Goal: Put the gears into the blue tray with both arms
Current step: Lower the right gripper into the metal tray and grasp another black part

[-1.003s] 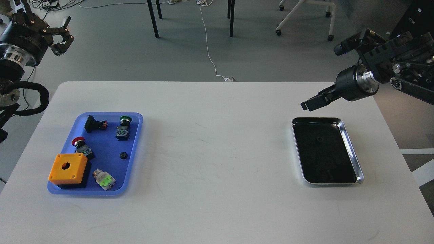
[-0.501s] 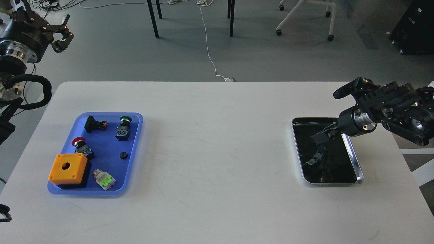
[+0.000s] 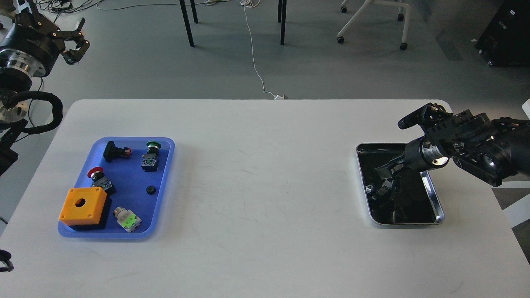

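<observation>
Flat rectangular blue plastic tray (image 3: 165,165), long axis running near-to-far, holds one small black toothed gear (image 3: 150,190) lying flat, hole upward. Right gripper (image 3: 383,170) reaches into the shiny steel tray (image 3: 434,198); finger spacing indiscernible. Left gripper (image 3: 76,43), fingers spread, hangs far-left off the white table (image 3: 265,207).

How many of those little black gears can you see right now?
1. A gear lies in the blue tray, near its right edge. Another may be hidden in the steel tray, where the right gripper reaches over the dark inside.
</observation>
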